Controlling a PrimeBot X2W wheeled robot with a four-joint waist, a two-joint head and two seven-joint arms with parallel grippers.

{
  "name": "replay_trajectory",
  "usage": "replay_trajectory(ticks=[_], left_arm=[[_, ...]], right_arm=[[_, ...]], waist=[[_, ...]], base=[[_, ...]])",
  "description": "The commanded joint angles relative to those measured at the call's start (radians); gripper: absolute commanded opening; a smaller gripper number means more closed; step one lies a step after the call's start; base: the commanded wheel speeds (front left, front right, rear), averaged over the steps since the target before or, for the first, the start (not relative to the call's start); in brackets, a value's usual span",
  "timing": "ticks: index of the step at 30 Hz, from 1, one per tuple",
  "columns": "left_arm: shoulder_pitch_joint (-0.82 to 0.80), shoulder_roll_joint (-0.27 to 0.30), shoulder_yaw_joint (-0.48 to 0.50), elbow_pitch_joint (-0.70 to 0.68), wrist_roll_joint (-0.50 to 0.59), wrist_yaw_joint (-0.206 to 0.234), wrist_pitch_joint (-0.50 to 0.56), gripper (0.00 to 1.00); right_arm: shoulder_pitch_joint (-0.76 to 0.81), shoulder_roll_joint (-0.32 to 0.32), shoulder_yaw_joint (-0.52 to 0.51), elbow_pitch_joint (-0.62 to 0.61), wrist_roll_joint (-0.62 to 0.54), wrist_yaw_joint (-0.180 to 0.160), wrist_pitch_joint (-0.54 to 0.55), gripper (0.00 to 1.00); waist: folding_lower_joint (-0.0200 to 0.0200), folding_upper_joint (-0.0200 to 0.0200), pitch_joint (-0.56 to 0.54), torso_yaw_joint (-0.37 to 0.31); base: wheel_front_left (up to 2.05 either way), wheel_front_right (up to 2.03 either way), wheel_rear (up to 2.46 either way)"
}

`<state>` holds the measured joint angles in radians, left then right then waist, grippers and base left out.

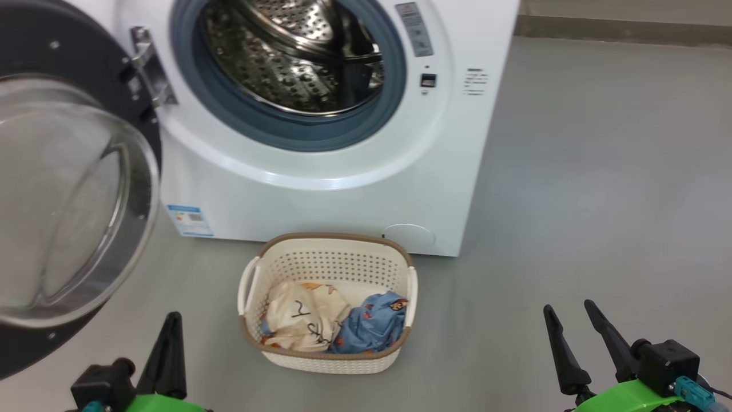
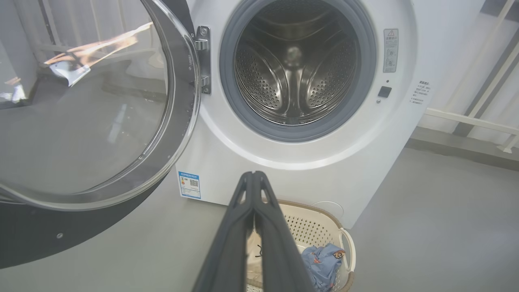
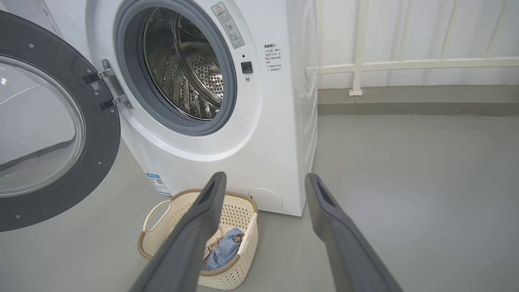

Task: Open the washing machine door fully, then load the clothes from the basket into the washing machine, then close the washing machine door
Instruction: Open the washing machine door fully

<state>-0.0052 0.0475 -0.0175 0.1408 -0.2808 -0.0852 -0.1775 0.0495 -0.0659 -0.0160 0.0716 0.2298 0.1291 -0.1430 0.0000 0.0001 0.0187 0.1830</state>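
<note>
Head view, clothes-loading step: the large round black-rimmed glass washing machine door (image 1: 74, 200) stands swung wide to the left of the big white front-loading washing machine (image 1: 320, 200). The clothes (image 1: 309, 320), one cream printed garment and one blue denim-like one, lie in the small cream perforated plastic basket (image 1: 331, 237) just before the machine. A sound pick would lower an opened gripper onto a bunched fold, lift it clear of the basket wall, and release well past the grey-blue rubber gasket (image 1: 286, 134). Left gripper (image 1: 172, 316): fingers pressed together, empty; right gripper (image 1: 568, 306): fingers spread wide, empty, touching nothing.
</note>
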Motion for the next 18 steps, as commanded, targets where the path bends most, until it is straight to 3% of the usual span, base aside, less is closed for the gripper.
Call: replay_trajectory(ticks=[1,6,7,8,9,18], left_arm=[[-0.006,0.009,0.024,-0.040,-0.007,0.012,-0.014,0.00],[0.023,0.007,0.004,-0.064,-0.014,0.033,-0.042,0.00],[0.029,0.006,-0.001,-0.065,-0.018,0.036,-0.046,0.24],[0.034,0.006,-0.005,-0.066,-0.018,0.042,-0.049,0.78],[0.039,0.005,-0.010,-0.066,-0.017,0.046,-0.053,1.00],[0.052,0.004,-0.039,-0.060,-0.025,0.045,-0.077,1.00]], right_arm=[[-0.011,-0.002,0.028,-0.033,-0.008,0.002,-0.009,1.00],[-0.013,0.003,0.038,-0.042,-0.012,0.002,-0.011,1.00],[-0.014,0.004,0.039,-0.043,-0.013,0.002,-0.011,1.00],[-0.015,0.005,0.040,-0.043,-0.013,0.002,-0.012,1.00],[-0.017,0.005,0.040,-0.043,-0.012,0.002,-0.012,1.00],[-0.019,0.009,0.038,-0.038,-0.012,0.002,-0.020,1.00]], waist=[[0.0000,-0.0001,0.001,-0.042],[0.0000,-0.0001,0.009,-0.079],[0.0000,-0.0001,0.010,-0.086],[0.0000,-0.0001,0.010,-0.092],[0.0000,-0.0001,0.011,-0.096],[0.0000,-0.0001,0.010,-0.110]], base=[[0.00,0.00,0.00],[0.00,0.00,0.00],[0.00,0.00,0.00],[0.00,0.00,0.00],[0.00,0.00,0.00],[0.00,0.00,0.00]])
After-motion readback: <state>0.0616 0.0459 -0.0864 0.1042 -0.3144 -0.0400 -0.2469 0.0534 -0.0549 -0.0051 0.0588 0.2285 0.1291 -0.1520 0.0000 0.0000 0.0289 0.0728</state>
